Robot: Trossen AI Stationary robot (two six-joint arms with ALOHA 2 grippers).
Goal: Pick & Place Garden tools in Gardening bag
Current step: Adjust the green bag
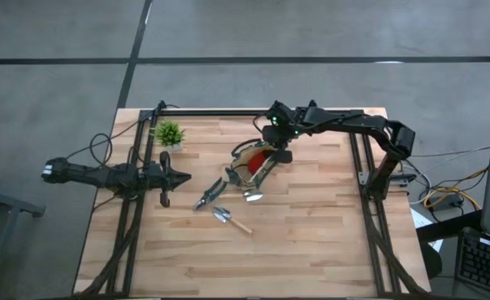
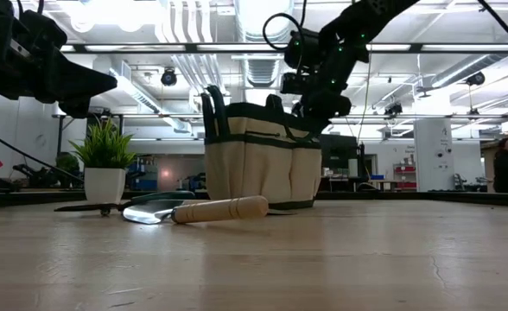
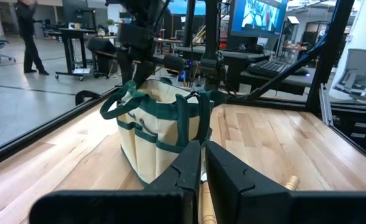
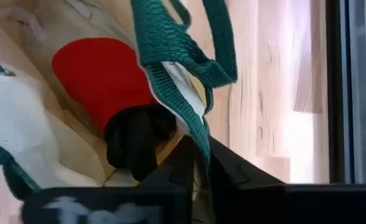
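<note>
The tan gardening bag (image 1: 247,172) with green trim stands upright on the table's middle. It also shows in the low view (image 2: 254,164) and the left wrist view (image 3: 158,137). A red-headed, dark-handled piece (image 4: 99,74) lies inside it. My right gripper (image 1: 276,150) is above the bag's far right rim, shut on its green trim. Grey pruners (image 1: 210,196) and a wooden-handled trowel (image 1: 231,219) lie flat on the table near the bag. A second grey metal tool (image 1: 253,195) shows at the bag's near side. My left gripper (image 1: 182,177) waits shut, left of the bag. My right gripper pinches the bag's green-trimmed rim (image 4: 195,127) between its two fingers, beside a loop handle. The fingers come from above, slanting down from the far right. The bag stays upright with its base on the table (image 2: 263,206).
A small green potted plant (image 1: 170,135) stands at the far left of the table. The black frame rails (image 1: 228,112) run along the far edge and both sides. Bare wood lies across the near half of the table (image 1: 253,258).
</note>
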